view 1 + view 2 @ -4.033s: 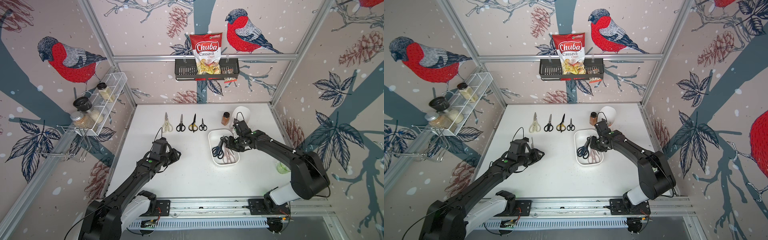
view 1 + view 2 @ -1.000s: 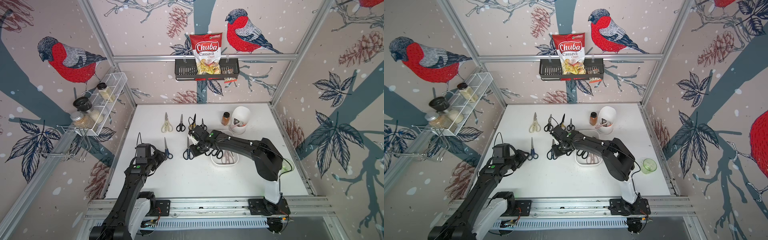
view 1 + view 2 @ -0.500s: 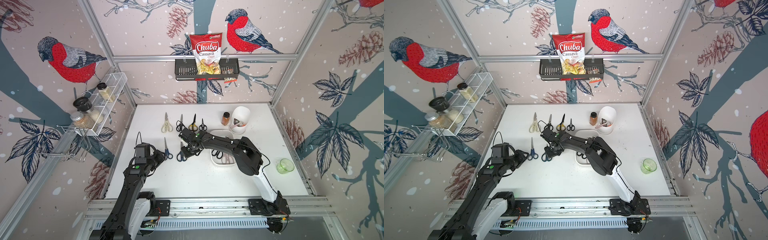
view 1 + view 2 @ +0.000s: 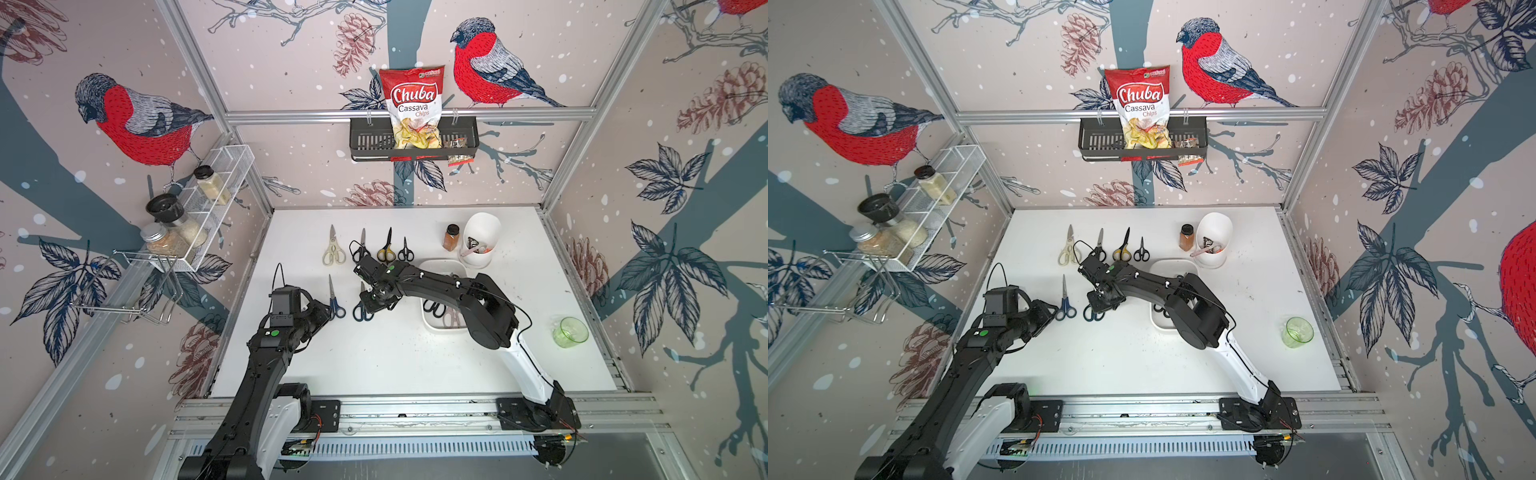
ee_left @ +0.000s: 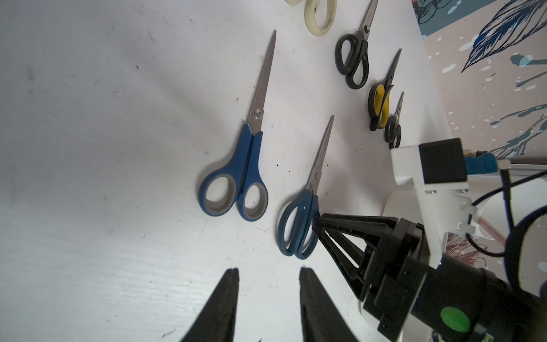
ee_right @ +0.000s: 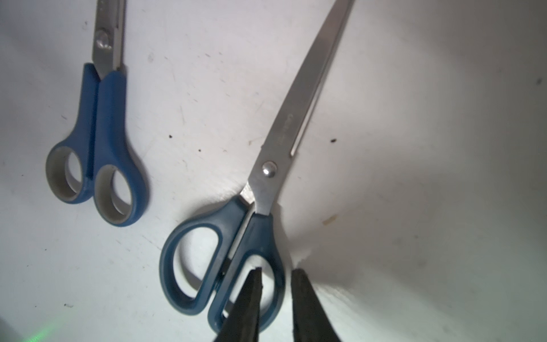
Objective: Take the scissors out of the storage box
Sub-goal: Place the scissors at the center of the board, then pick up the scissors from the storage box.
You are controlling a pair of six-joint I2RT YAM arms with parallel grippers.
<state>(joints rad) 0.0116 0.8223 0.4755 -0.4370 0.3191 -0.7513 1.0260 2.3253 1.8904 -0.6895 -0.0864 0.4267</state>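
right gripper (image 6: 275,271) slightly apart astride the dark blue scissors' (image 6: 225,257) handle ring, lower centre; left gripper (image 5: 268,271) apart, empty; right arm (image 4: 440,286) lies across the box (image 4: 440,329).

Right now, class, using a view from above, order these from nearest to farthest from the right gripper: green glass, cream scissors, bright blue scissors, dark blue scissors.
1. Dark blue scissors: handles at the right gripper.
2. Bright blue scissors: next to them, on the left.
3. Cream scissors: back row, leftmost.
4. Green glass: far off on the right side.
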